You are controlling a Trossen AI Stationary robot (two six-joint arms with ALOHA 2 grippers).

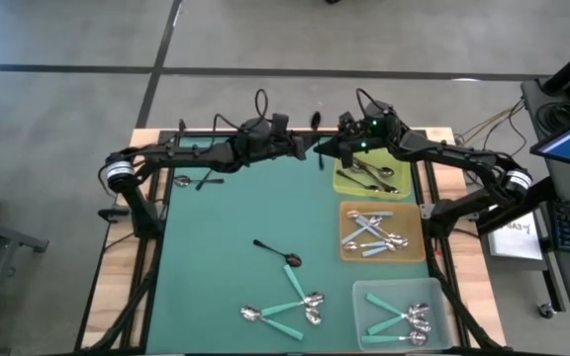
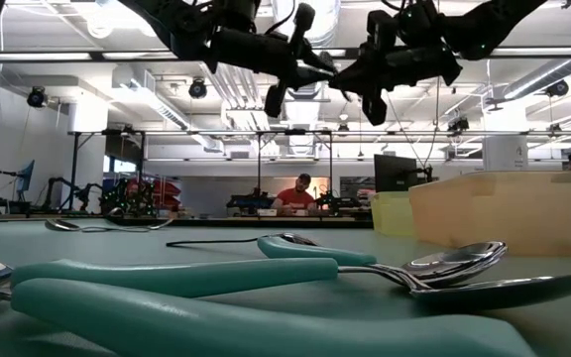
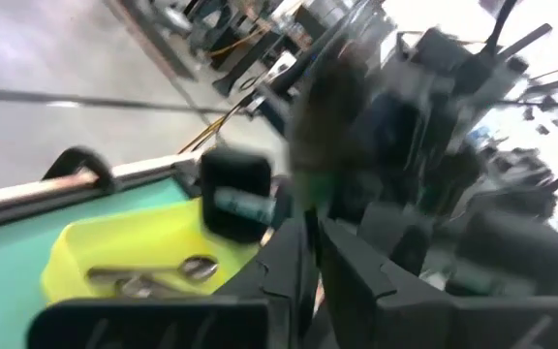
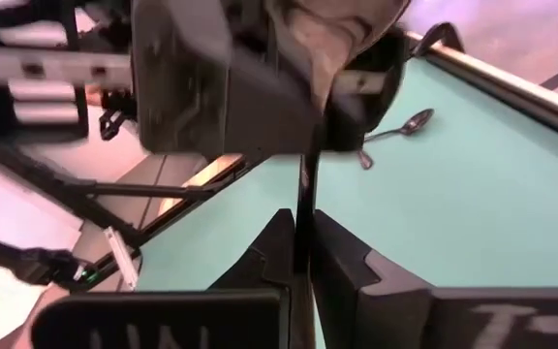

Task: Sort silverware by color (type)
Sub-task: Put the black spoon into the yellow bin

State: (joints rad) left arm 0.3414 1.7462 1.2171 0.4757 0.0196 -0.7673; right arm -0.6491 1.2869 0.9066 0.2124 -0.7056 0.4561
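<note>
Green matting (image 1: 226, 277) covers a wooden table in a large workshop, where both arms meet over the back edge at mid-width.

Right gripper (image 4: 301, 242): its fingers are pressed together on the thin dark handle of a black-handled spoon (image 4: 303, 208), which stands roughly upright between them. In the high view this spoon's bowl shows just behind the meeting point of the two arms.

Left gripper (image 3: 313, 242): directly facing the right one, tip to tip, at the same handle. The left wrist view is blurred, so it cannot be told whether this gripper clamps the handle or stands slightly off it.

Yellow tray (image 1: 342, 186): just beside and below the right gripper, at the back of the table's right side, holding several dark-handled spoons (image 1: 374, 176).

Orange tray (image 1: 346, 255): next along the right side toward the front, holding light-blue-handled spoons (image 1: 372, 235).

Clear tray (image 1: 364, 292): at the front right corner, holding teal-handled spoons (image 1: 404, 318).

Loose on the matting: a single black spoon (image 1: 277, 252) near the centre; a cluster of teal spoons (image 1: 290, 307) at the front, overlapping one another; two dark spoons (image 1: 194, 180) at the back left, under the left arm.
</note>
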